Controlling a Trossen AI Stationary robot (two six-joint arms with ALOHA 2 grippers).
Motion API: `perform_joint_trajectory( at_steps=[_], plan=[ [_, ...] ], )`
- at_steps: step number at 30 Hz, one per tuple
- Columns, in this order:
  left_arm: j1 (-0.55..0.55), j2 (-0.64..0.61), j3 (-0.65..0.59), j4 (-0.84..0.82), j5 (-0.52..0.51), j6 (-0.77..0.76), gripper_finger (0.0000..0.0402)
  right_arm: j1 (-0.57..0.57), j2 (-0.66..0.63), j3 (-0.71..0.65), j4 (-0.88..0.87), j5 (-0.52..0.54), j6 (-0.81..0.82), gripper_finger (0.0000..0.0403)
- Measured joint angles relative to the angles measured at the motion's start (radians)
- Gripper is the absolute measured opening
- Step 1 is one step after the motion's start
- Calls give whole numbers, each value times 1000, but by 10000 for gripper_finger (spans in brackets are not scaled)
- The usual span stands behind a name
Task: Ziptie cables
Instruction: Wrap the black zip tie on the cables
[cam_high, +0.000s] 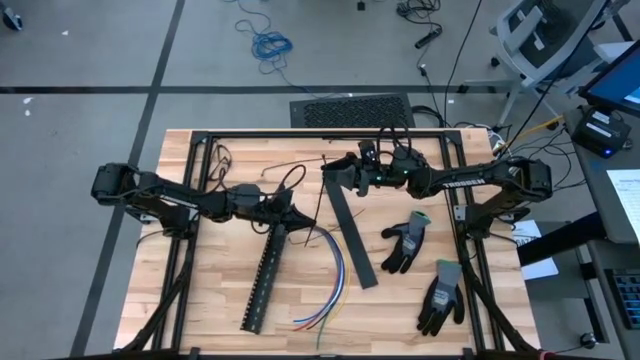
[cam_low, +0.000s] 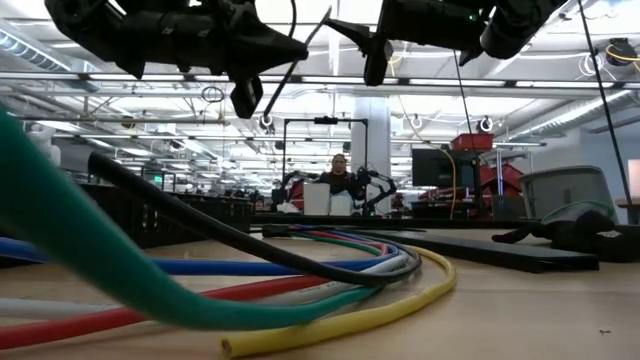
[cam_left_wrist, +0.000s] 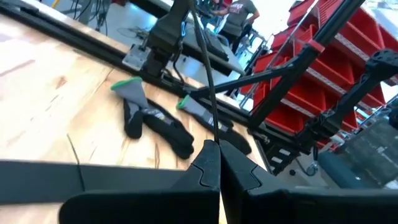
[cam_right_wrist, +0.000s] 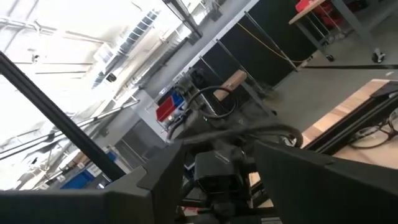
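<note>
Multicoloured cables (cam_high: 330, 285) curving on the wooden table (cam_high: 210, 300), long axis near-to-far, loose ends toward the near edge, just right of the black slotted strip (cam_high: 265, 275), left gripper (cam_high: 300, 222) pressed together pinching a thin dark strand (cam_left_wrist: 205, 74), right gripper (cam_high: 335, 170) spread, farther back.

My arms are matte black, jointed tubes; my right arm (cam_high: 470, 180) bears white lettering, and my fingers (cam_left_wrist: 208, 165) are dark, angular wedges.

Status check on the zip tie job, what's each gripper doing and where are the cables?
Left gripper shut on a thin dark strand, above the slotted strip. Right gripper open, holding nothing. Cables loose on table, untied.
</note>
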Motion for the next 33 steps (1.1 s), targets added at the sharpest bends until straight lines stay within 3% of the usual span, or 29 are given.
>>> perform_joint_trajectory(
  at_steps=[33],
  plan=[
    [-16, -49, 0, -55, -22, -23, 0, -11, -10, 0, -3, -23, 15, 68]
  ],
)
